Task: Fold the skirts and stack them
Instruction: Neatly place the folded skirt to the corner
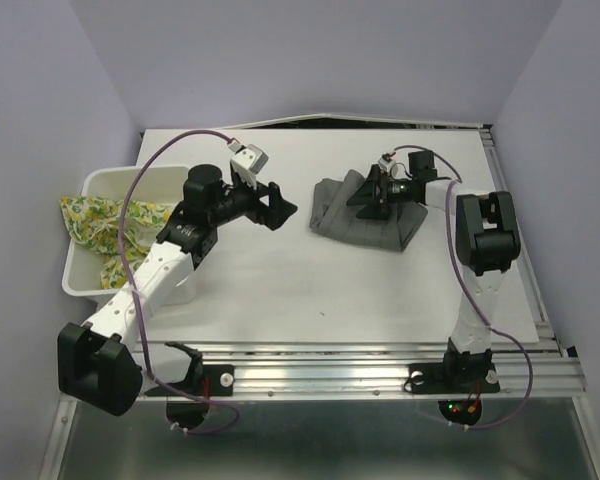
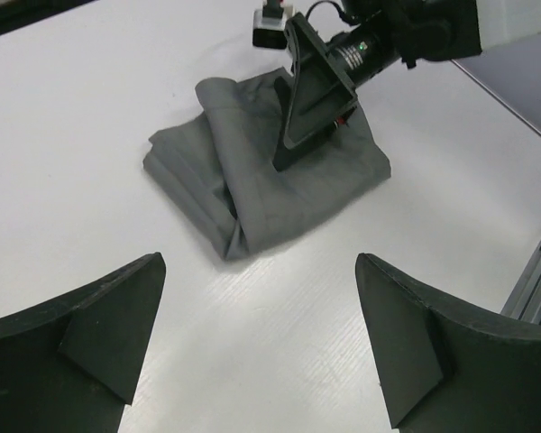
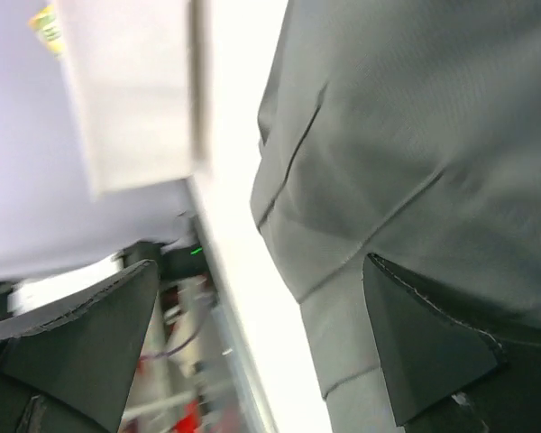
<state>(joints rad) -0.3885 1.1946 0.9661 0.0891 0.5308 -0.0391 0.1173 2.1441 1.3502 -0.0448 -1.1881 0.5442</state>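
Note:
The grey pleated skirt [image 1: 355, 222] lies folded in a bundle on the white table, right of centre; it also shows in the left wrist view [image 2: 252, 189] and fills the right wrist view [image 3: 415, 135]. My right gripper [image 1: 366, 198] is open and low over the skirt's top, with one finger [image 3: 433, 352] on the cloth; it also shows in the left wrist view [image 2: 308, 104]. My left gripper [image 1: 283, 205] is open and empty above bare table, left of the skirt [image 2: 261, 347]. The lemon-print skirt [image 1: 88, 222] hangs crumpled over the white basket's left rim.
The white perforated basket [image 1: 115, 180] stands at the table's left edge. A metal rail [image 1: 380, 372] runs along the near edge by the arm bases. Lilac walls close in the left, back and right sides.

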